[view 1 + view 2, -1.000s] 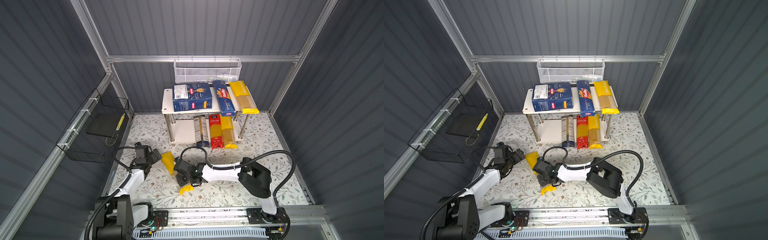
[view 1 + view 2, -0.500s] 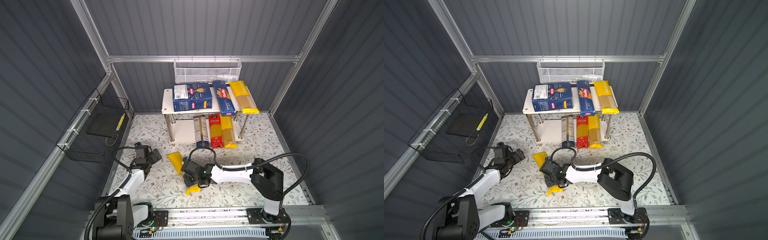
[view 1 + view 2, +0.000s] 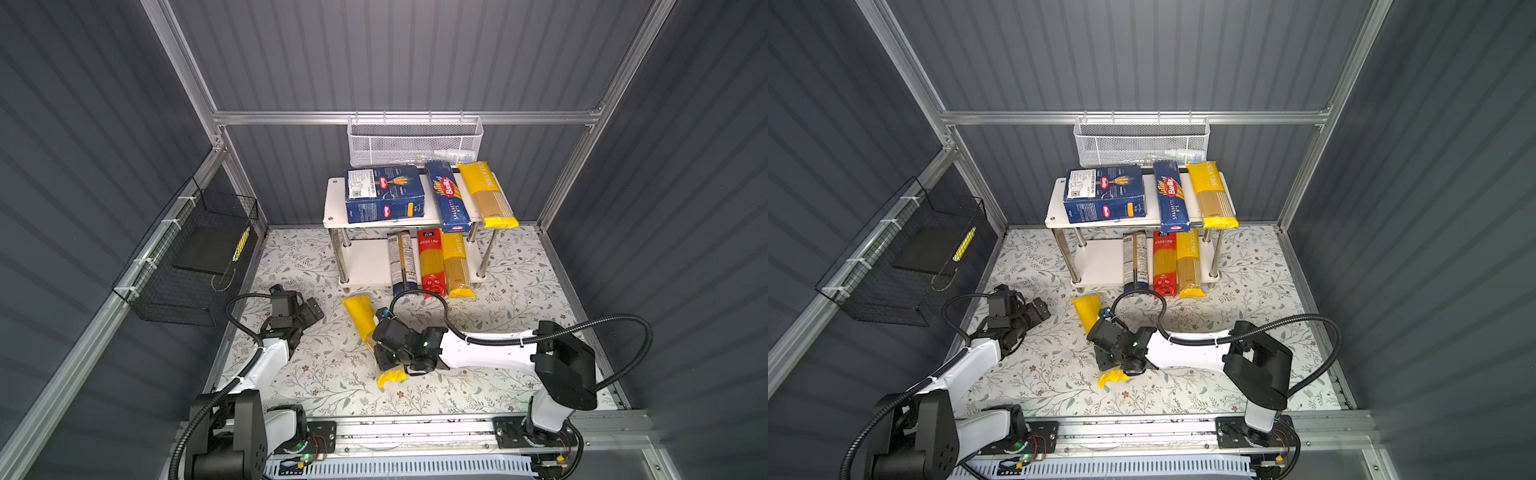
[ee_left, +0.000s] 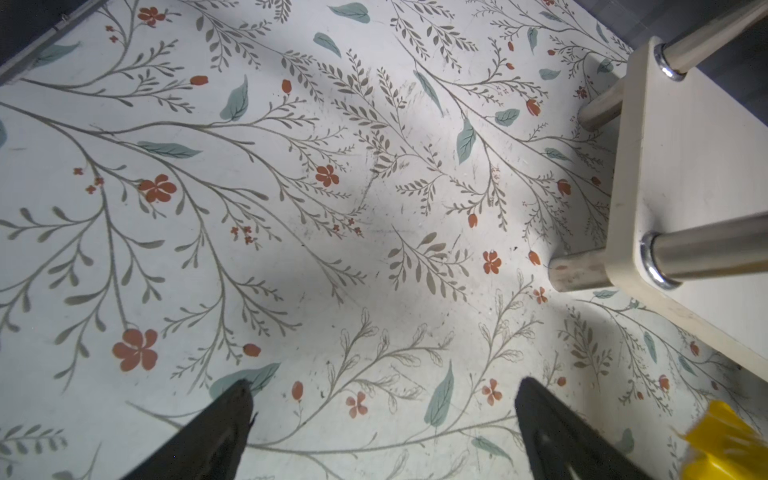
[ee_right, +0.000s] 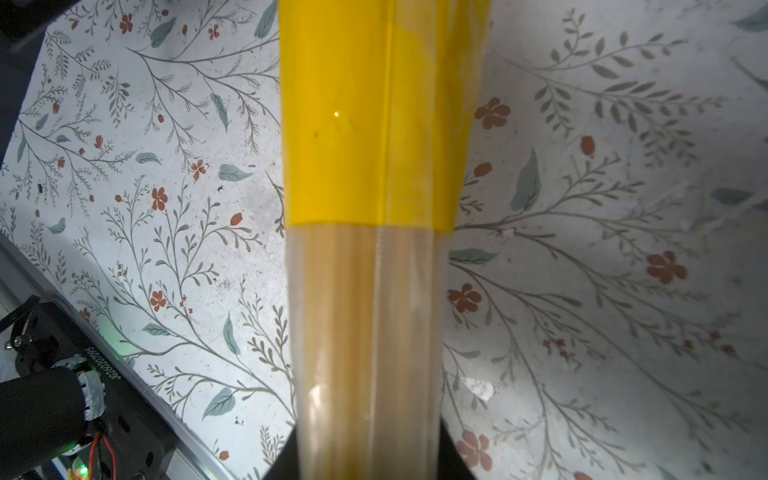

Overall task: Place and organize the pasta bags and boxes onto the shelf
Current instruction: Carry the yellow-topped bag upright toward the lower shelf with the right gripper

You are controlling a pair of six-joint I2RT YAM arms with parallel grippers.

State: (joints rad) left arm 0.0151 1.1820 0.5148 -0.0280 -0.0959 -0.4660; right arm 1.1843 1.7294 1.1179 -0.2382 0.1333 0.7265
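Note:
The shelf (image 3: 334,199) stands at the back in both top views. Its top board carries the wide pasta box (image 3: 384,199), the narrow spaghetti box (image 3: 451,199) and a yellow-ended bag (image 3: 488,197). On the lower board lie a clear dark-blue-labelled bag (image 3: 401,264), a red bag (image 3: 431,264) and a yellow-ended bag (image 3: 457,266). My right gripper (image 3: 380,351) (image 5: 368,453) is shut on another yellow-ended bag (image 3: 360,316) (image 5: 374,166) in front of the shelf. My left gripper (image 3: 311,311) (image 4: 384,386) is open over the floor, holding nothing.
A white mesh basket (image 3: 415,141) hangs on the back wall above the shelf. A black wire basket (image 3: 195,266) hangs on the left wall. The arms' rail (image 3: 415,428) runs along the front edge. The shelf's chrome leg (image 4: 582,270) is close to the left gripper.
My right gripper has carried the yellow-ended bag to the right, away from the left gripper. The left arm has stayed where it was.

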